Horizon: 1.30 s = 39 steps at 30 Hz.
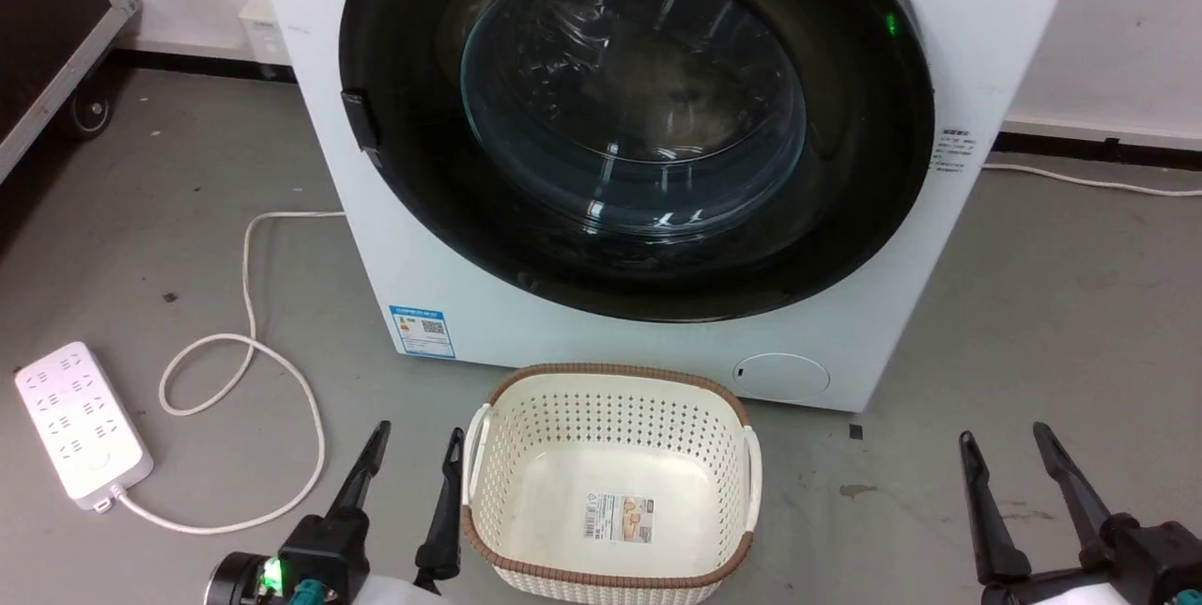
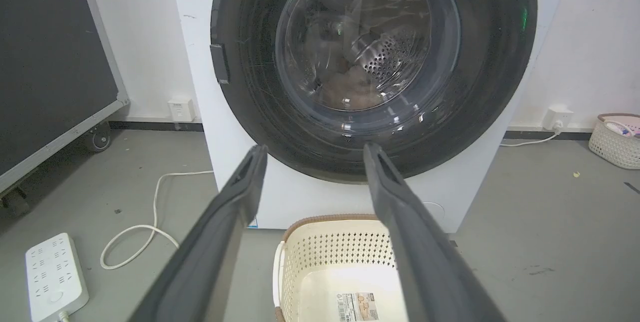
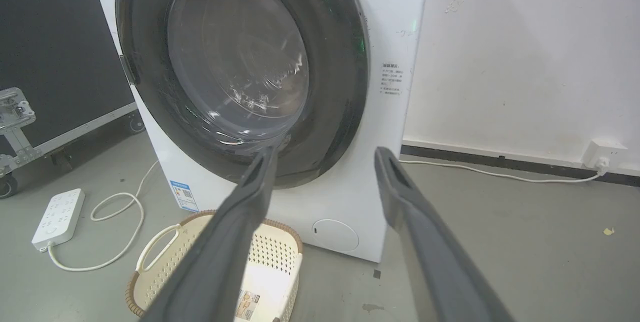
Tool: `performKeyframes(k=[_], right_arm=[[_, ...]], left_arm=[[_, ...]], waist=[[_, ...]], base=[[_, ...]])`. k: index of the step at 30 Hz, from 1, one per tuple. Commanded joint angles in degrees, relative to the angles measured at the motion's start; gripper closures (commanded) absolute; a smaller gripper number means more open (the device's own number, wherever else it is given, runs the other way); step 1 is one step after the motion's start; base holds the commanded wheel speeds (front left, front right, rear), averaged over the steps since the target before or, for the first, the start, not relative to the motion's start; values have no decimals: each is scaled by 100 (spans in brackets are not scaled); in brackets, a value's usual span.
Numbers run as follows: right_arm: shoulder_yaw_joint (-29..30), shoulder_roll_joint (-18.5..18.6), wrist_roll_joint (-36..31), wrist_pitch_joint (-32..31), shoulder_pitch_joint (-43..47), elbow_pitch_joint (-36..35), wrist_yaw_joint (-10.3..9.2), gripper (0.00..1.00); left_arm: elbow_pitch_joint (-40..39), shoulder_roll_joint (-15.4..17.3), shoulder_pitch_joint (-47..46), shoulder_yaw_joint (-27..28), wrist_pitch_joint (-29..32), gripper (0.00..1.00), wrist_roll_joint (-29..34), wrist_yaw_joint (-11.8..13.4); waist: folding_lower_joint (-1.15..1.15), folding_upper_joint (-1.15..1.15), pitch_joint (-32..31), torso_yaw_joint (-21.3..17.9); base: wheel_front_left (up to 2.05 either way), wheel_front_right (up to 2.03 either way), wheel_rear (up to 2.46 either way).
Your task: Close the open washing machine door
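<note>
Washing machine door (image 1: 864, 210) lies flush against the white machine front (image 1: 582, 337), apparently shut. Judged heavy, stiff, hinged; glossy rim (image 1: 423, 210) slippery, glass (image 1: 639, 98) fragile, so I would push the rim. My jaws stand spread, empty.

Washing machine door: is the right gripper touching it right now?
Apart. The head view shows the right gripper open at the lower right, with a stretch of bare grey floor between its fingertips and the washing machine door.
</note>
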<state>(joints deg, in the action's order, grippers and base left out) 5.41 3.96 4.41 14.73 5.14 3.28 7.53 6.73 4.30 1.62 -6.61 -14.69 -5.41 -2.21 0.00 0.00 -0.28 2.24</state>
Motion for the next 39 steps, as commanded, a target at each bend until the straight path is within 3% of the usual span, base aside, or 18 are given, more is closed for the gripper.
performKeyframes(k=[1, 4, 5, 39], right_arm=[[-7, -35, -26, 12, 68, -4, -4, 0], [-15, -50, -55, 15, 65, -1, -4, 0], [-14, -25, -37, 0, -1, 0, 0, 100], [-146, -45, -138, -373, -132, -83, -1, 100]], left_arm=[[-12, 1, 55, 34, -30, 0, -15, -23], [-22, -10, 92, 57, -30, 0, -11, -56], [-9, -2, 24, 40, 5, 100, -26, -44], [-175, -37, -25, 189, 376, 100, 117, 23]], waist=[[0, 0, -7, -19], [0, 0, -12, -39], [0, 0, -12, -39], [0, 0, -3, -87]], base=[[0, 0, 0], [0, 0, 0], [0, 0, 0], [0, 0, 0]])
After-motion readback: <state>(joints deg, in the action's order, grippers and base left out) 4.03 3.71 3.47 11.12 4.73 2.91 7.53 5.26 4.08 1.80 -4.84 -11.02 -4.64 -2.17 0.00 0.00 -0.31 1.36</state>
